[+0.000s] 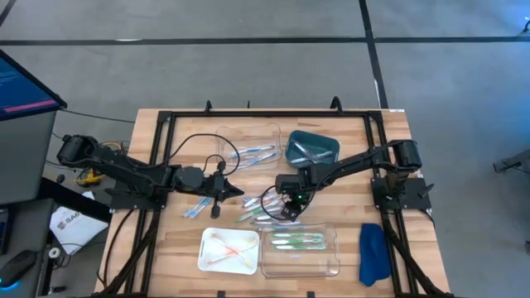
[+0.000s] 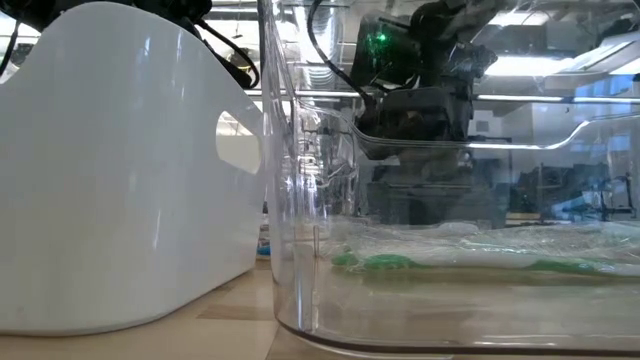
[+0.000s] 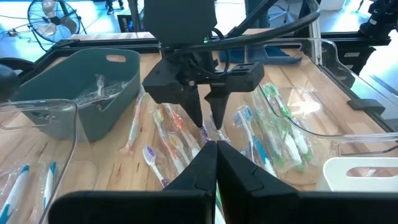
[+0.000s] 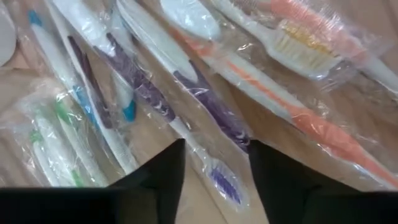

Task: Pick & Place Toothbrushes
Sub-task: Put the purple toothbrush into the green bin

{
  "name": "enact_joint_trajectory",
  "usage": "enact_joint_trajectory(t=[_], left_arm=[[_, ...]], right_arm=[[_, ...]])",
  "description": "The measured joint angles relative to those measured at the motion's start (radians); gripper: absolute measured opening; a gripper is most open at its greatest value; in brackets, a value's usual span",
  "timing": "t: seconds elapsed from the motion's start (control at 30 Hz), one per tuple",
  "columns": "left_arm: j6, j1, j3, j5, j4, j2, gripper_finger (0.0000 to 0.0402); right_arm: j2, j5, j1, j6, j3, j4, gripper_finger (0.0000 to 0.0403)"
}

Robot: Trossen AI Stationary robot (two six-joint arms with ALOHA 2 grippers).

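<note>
Here the right tool (image 1: pixel 286 209) hangs low over the loose pile of wrapped toothbrushes (image 1: pixel 263 217) at the middle of the wooden table (image 1: pixel 166 248), its two dark fingers (image 3: pixel 194 112) pointing down and standing apart; a purple-and-white toothbrush (image 4: pixel 186 124) lies on the table in the gap between them, and whether they touch it I cannot tell; beside it lie an orange-and-white one (image 4: pixel 292 106) and blue and green ones in their clear wrappers. The left tool (image 1: pixel 217 192) sits just to the left of the pile, fingers (image 3: pixel 214 168) pressed together, holding nothing, and pointing towards the right tool. Around the pile stand four containers: a clear tray (image 1: pixel 240 136) at the far side with blue toothbrushes in it; a teal bin (image 1: pixel 331 145) beside that, holding wrapped items; a white tray (image 1: pixel 207 257) at the near side with orange toothbrushes; and a clear tray (image 1: pixel 331 257) next to it with green toothbrushes (image 1: pixel 296 241) lying flat on its floor. A few more blue toothbrushes (image 1: pixel 199 207) lie loose under the left arm; a blue cloth (image 1: pixel 373 252) rests near the table's right edge.
</note>
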Motion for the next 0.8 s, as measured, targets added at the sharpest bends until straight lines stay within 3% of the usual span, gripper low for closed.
enact_joint_trajectory(t=[0.13, 0.3, 0.8], left_arm=[[0.000, 0.000, 0.000, 0.000, 0.000, 0.000, 0.0001], [0.000, 0.000, 0.000, 0.000, 0.000, 0.000, 0.0001], [0.000, 0.000, 0.000, 0.027, 0.000, 0.000, 0.0001]], right_arm=[[0.000, 0.016, 0.000, -0.009, 0.000, 0.000, 0.0206], [-0.001, 0.067, 0.000, -0.024, 0.000, 0.000, 0.0220], [-0.001, 0.092, 0.037, -0.064, 0.062, -0.009, 0.0163]])
